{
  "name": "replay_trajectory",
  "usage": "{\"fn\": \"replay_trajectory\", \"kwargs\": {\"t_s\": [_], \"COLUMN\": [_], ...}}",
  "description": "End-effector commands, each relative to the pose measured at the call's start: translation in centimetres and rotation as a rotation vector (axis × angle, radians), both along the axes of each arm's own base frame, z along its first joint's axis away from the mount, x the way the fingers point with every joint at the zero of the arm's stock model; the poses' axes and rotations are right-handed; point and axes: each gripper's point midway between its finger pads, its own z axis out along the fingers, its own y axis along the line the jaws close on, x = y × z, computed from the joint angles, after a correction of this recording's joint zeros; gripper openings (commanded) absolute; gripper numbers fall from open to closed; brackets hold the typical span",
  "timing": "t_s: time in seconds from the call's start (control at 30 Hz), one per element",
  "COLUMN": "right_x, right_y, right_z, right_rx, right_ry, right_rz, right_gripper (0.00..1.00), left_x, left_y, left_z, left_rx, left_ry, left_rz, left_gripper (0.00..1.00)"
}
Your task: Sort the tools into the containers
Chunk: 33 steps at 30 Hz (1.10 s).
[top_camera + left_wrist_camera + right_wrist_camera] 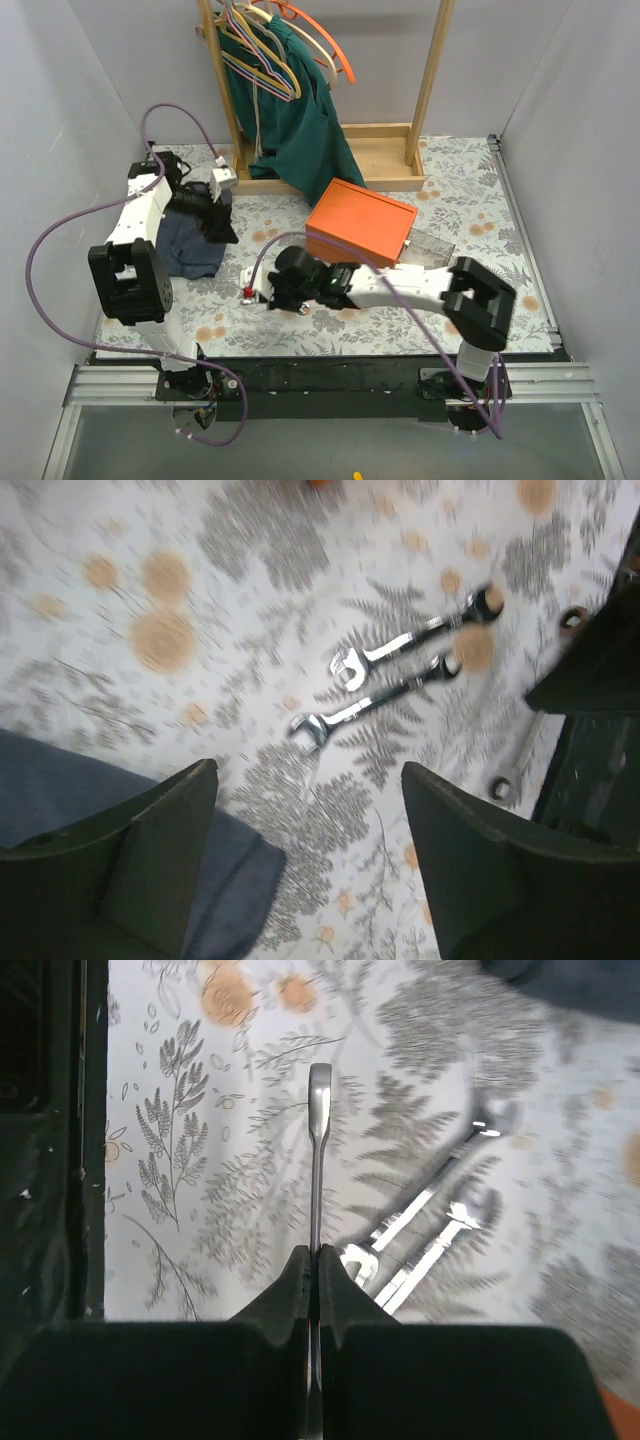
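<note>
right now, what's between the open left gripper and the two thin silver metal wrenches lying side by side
Only bare floral-print tablecloth lies between the left gripper and the two thin silver metal wrenches, as the left wrist view shows.

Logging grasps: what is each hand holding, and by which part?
Right hand pinches a silver wrench by its shaft; left hand holds nothing.
</note>
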Motion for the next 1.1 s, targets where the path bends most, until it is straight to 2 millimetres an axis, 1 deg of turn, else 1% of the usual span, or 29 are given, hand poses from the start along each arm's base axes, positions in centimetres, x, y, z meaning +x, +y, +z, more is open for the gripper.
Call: {"fn": "replay_trajectory", "kwargs": {"t_s": [0.0,0.03,0.07,0.1,0.13,0.17,0.2,0.23,0.27,0.3,0.33,0.37,0.4,0.43,0.47,0.53,0.57,0.63,0.67,0.7,0.77,0.8,0.87,0.9,0.97,1.0,1.07], "right_x": [3.2,5.7,6.8,7.8,10.3,11.1,11.6,12.9,13.3,13.5,13.5,13.6,13.3,12.9,12.7,12.3,12.1,11.6,11.2,11.0,10.9,10.5,10.2,10.1,10.2,10.3,10.4], "right_y": [-3.9,-6.1,-7.7,-9.7,-13.1,-15.1,-17.1,-20.9,-22.9,-24.6,-27.8,-29.8,-31.0,-33.4,-34.8,-37.3,-37.8,-38.0,-37.8,-37.8,-37.1,-36.8,-36.4,-36.4,-36.2,-35.9,-35.6], "right_z": [10.3,12.9,13.9,14.2,16.7,17.4,17.9,19.4,19.8,20.1,20.0,19.6,19.0,18.8,17.6,16.5,15.1,13.6,12.3,11.6,10.5,9.1,8.0,7.0,6.4,5.9,5.3], "right_rx": [0.134,0.177,0.189,0.178,0.217,0.213,0.207,0.239,0.25,0.261,0.254,0.237,0.253,0.267,0.266,0.297,0.298,0.312,0.296,0.285,0.288,0.263,0.246,0.23,0.232,0.228,0.216], "right_ry": [0.059,0.05,0.078,0.089,0.048,0.018,-0.002,-0.06,-0.083,-0.093,-0.089,-0.087,-0.037,-0.013,0.031,0.114,0.176,0.272,0.306,0.325,0.357,0.405,0.47,0.498,0.514,0.536,0.565], "right_rz": [-0.134,-0.226,-0.298,-0.363,-0.474,-0.515,-0.558,-0.661,-0.712,-0.762,-0.859,-0.936,-1.001,-1.085,-1.157,-1.255,-1.295,-1.311,-1.31,-1.309,-1.272,-1.272,-1.278,-1.289,-1.281,-1.27,-1.259], "right_gripper": [0.01,0.01,0.01,0.01,0.01,0.01,0.01,0.01,0.01,0.01,0.01,0.01,0.01,0.01,0.01,0.01,0.01,0.01,0.01,0.01,0.01,0.01,0.01,0.01,0.01,0.01,0.01], "left_x": [2.5,2.6,3.8,3.3,3.3,3.8,3.6,3.2,3.4,3.5,3.4,3.6,3.7,3.8,4.1,4.4,4.8,5.6,5.7,6.0,6.3,6.4,6.4,6.4,6.2,6.0,5.7], "left_y": [-2.9,-3.2,-3.4,-3.8,-3.8,-4.1,-4.4,-4.7,-4.9,-5.0,-5.1,-5.2,-5.3,-5.3,-5.4,-5.4,-5.4,-4.8,-5.8,-5.9,-5.7,-5.7,-5.7,-5.7,-5.8,-5.9,-6.0], "left_z": [9.8,10.7,11.7,11.2,12.1,12.4,12.3,12.0,11.6,11.5,11.1,10.9,10.7,10.7,10.7,10.8,11.1,10.6,10.7,10.5,10.4,10.1,10.0,9.8,10.0,9.8,10.2], "left_rx": [-0.23,-0.265,-0.285,-0.315,-0.316,-0.326,-0.328,-0.327,-0.309,-0.302,-0.3,-0.297,-0.292,-0.29,-0.294,-0.291,-0.296,-0.273,-0.271,-0.27,-0.263,-0.26,-0.258,-0.257,-0.268,-0.272,-0.283], "left_ry": [-0.14,-0.156,-0.223,-0.141,-0.174,-0.222,-0.224,-0.216,-0.223,-0.224,-0.212,-0.203,-0.199,-0.198,-0.189,-0.186,-0.191,-0.179,-0.18,-0.164,-0.158,-0.15,-0.146,-0.143,-0.141,-0.128,-0.14], "left_rz": [0.188,0.197,0.208,0.282,0.317,0.313,0.314,0.319,0.32,0.322,0.326,0.329,0.333,0.338,0.352,0.375,0.385,0.438,0.427,0.444,0.457,0.464,0.466,0.466,0.462,0.467,0.468], "left_gripper": [0.77,0.78,0.8,0.82,0.83,0.84,0.84,0.85,0.85,0.84,0.84,0.84,0.84,0.84,0.84,0.84,0.84,0.84,0.84,0.84,0.84,0.84,0.84,0.84,0.84,0.84,0.84]}}
